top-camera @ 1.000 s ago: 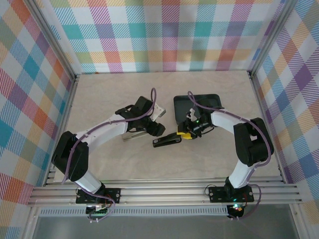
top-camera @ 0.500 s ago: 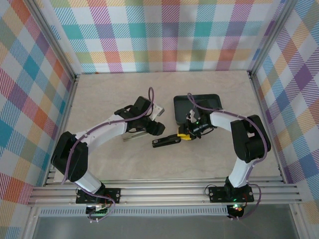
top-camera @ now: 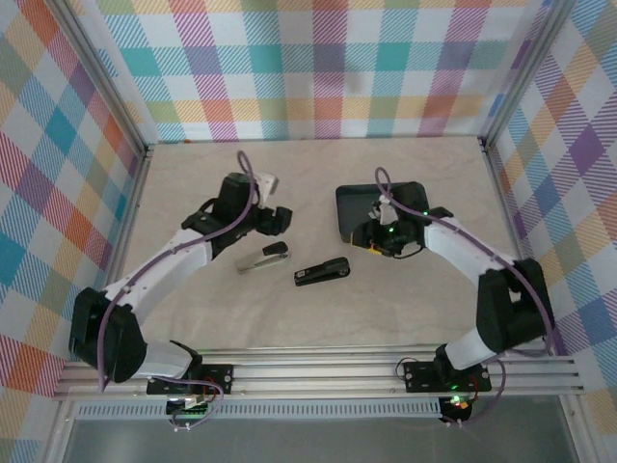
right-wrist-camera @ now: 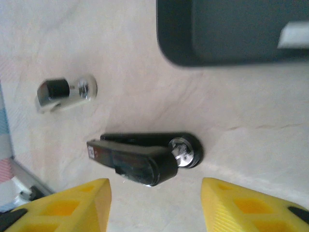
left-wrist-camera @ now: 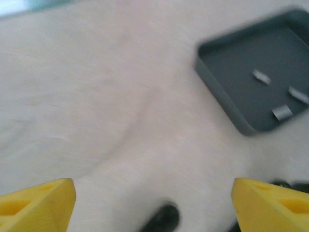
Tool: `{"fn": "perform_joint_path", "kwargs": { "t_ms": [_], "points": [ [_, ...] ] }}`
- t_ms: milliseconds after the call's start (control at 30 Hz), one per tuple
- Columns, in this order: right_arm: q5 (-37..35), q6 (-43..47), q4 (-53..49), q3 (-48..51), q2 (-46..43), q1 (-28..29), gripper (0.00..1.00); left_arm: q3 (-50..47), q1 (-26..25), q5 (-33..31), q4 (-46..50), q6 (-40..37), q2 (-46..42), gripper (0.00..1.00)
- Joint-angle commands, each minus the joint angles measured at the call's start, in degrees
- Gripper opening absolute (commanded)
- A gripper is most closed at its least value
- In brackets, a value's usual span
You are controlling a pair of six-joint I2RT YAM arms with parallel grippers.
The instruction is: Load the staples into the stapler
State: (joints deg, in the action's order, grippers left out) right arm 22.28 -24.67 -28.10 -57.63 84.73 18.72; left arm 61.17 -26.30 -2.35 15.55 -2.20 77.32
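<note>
Beyond the parted yellow jaws lie a black stapler [right-wrist-camera: 140, 162], a silver stapler [right-wrist-camera: 65, 92], and a dark tray [right-wrist-camera: 178, 43] holding staples [right-wrist-camera: 293, 35].

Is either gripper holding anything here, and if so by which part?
Nothing is held. The left gripper and the right gripper both stand open, empty; the black stapler lies loose on the table.

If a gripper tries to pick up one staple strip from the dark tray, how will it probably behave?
The staples lie flat and thin on the tray floor, so a pinch from above would probably slip off. They look small and light, so a push likely skids them until the raised wall stops them.
</note>
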Motion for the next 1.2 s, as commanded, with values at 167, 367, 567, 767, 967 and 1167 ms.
{"fn": "perform_joint_path", "kwargs": {
  "t_ms": [167,367,567,767,967,1167],
  "points": [
    [-21.87,11.86,10.32,5.17,-9.29,-3.74,0.99,-15.14,8.71,-23.97,-22.07,2.22,-8.99,1.00],
    [-29.19,18.99,28.81,16.47,-13.03,-7.19,0.99,-28.28,13.36,-28.91,-36.33,4.29,-7.01,1.00],
    [-32.31,23.52,46.93,28.60,-15.29,-8.34,0.99,-35.18,13.91,-30.97,-45.69,3.02,-2.59,1.00],
    [-28.85,25.49,65.70,36.79,-10.76,-9.91,0.99,-39.35,14.44,-26.37,-62.17,0.26,6.84,1.00],
    [-27.23,31.52,76.89,38.25,-4.84,-11.23,0.99,-37.12,17.34,-20.93,-59.70,1.66,9.38,1.00],
    [-25.11,27.14,83.61,38.01,3.30,-14.89,0.99,-38.06,20.70,-14.02,-64.92,3.21,12.03,1.00]
  ]
}}
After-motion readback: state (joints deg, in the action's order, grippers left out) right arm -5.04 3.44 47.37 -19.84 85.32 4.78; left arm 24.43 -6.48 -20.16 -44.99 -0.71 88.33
